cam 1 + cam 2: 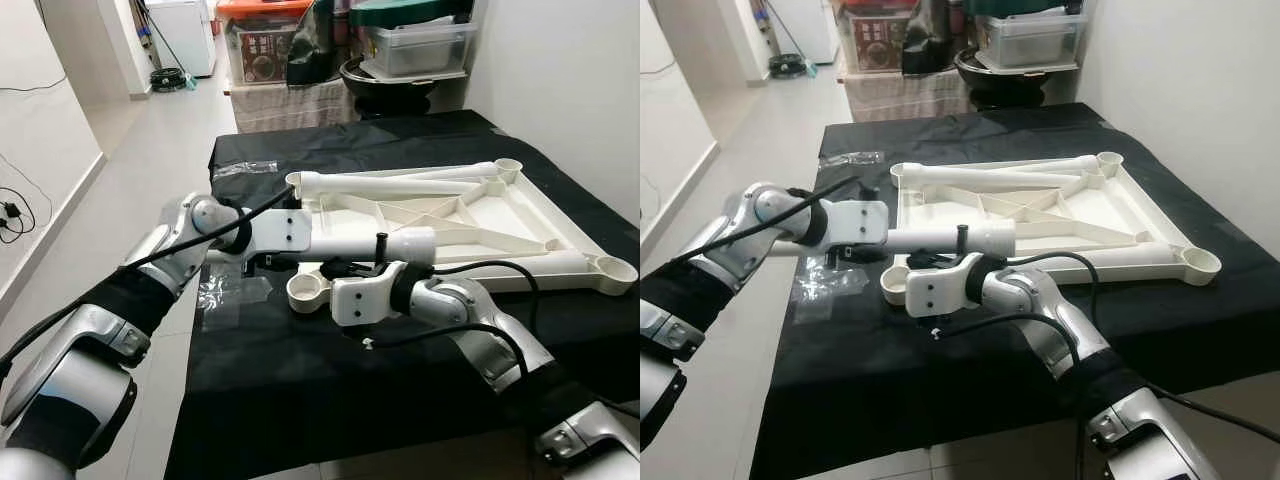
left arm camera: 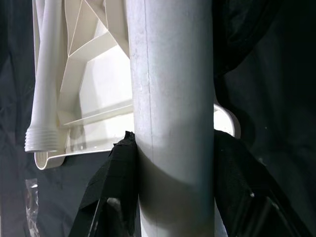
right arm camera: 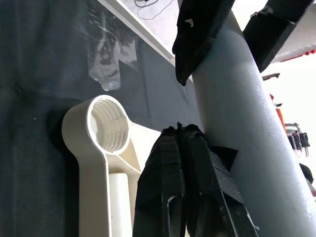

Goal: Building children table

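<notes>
An upside-down white plastic table top [image 1: 480, 215] lies on the black-covered table. A loose white leg [image 1: 400, 183] with a threaded end rests across it. My left gripper [image 1: 275, 262] is shut on a second white leg [image 1: 400, 243], holding it level just above the near left corner socket [image 1: 305, 290]. In the left wrist view the fingers [image 2: 116, 182] clamp both sides of that leg [image 2: 173, 98]. My right gripper [image 1: 335, 268] sits under this leg beside the threaded socket [image 3: 106, 126]. Its fingers [image 3: 168, 173] are pressed together, with the leg [image 3: 247, 123] alongside them.
Clear plastic bags lie on the cloth at the left edge [image 1: 225, 290] and far left [image 1: 245, 168]. Storage boxes [image 1: 415, 45] and a black basin [image 1: 385, 75] stand beyond the table. A white wall runs along the right, and tiled floor [image 1: 150, 140] lies to the left.
</notes>
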Motion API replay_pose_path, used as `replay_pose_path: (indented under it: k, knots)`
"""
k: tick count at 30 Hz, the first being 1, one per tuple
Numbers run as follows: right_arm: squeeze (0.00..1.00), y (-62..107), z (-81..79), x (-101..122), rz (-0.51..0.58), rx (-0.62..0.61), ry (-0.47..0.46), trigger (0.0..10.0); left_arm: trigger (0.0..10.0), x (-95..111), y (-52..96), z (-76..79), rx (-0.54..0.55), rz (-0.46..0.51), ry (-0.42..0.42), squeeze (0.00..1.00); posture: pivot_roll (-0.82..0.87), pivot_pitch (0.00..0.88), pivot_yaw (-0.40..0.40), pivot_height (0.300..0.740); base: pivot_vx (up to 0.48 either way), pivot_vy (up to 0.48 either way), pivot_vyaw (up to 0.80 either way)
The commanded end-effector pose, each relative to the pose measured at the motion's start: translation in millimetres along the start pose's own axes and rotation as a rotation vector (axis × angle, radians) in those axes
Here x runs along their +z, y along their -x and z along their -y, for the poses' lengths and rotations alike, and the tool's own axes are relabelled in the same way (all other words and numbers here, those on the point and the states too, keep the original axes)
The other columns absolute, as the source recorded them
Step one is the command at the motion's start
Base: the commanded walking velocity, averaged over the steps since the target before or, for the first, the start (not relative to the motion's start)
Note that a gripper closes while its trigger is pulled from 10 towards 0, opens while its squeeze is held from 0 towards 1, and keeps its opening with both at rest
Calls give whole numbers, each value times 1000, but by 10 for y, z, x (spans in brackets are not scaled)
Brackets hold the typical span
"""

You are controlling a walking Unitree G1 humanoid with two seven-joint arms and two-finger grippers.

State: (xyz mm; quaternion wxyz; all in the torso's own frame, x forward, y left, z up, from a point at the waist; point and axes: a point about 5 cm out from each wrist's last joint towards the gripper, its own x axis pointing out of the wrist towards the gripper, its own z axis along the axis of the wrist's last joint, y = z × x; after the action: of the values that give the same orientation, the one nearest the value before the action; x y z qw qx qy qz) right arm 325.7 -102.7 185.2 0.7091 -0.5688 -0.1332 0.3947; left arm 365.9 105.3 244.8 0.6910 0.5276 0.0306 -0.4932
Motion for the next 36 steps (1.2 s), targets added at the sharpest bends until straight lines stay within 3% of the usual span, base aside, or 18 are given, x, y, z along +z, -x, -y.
replay_pose_path:
  k: [1,2,3,4,5,14,19,23,26,27,28,29,30,36]
  knots:
    - [0,-18,80,-18,-25,-70,2,0,10000,27,-1,-21,-4,10,-18,0,17,0,17,740,0,0,0]
    - [0,-18,80,-18,-25,-70,2,0,10000,27,-1,-21,-4,10,-18,0,17,0,17,740,0,0,0]
    - [0,-20,122,-13,-15,-93,-24,10000,10000,7,-6,-21,-2,-3,-16,0,15,0,18,740,0,0,0]
    - [631,-10,156,-4,-5,-119,-29,10000,10000,-17,-10,-22,1,-21,-15,0,15,0,19,740,0,0,0]
    - [1000,4,186,-4,-9,-127,-14,10000,10000,-67,-18,-38,19,-58,0,0,14,0,20,740,0,0,0]
    - [1000,112,359,-33,-77,-245,71,10000,10000,-350,-7,-184,183,-253,124,0,4,0,26,740,0,0,0]
    - [1000,137,400,-52,-106,-303,106,10000,10000,-408,-12,-145,160,-284,129,0,2,0,30,740,0,0,0]
    - [1000,96,355,-88,-124,-251,113,10000,10000,-389,-32,-133,138,-281,108,0,0,0,29,740,0,0,0]
    - [1000,25,231,-123,-151,-148,112,10000,10000,-336,-72,-149,108,-285,71,0,6,0,21,740,0,0,0]
    - [882,-13,200,-126,-162,-117,120,10000,10000,-291,-103,-153,87,-280,50,0,9,0,19,740,0,0,0]
    - [341,-44,195,-125,-169,-105,132,10000,10000,-248,-130,-152,69,-273,32,0,9,0,19,740,0,0,0]
    - [341,-44,195,-125,-169,-105,132,10000,10000,-248,-130,-152,69,-273,32,0,9,0,19,740,0,0,0]
    - [0,-67,202,-127,-176,-104,138,10000,10000,-211,-155,-150,57,-265,20,0,12,0,16,740,0,0,0]
    - [0,-190,225,-168,-224,-107,135,10000,10000,8,-284,-161,42,-200,5,0,14,0,15,740,0,0,0]
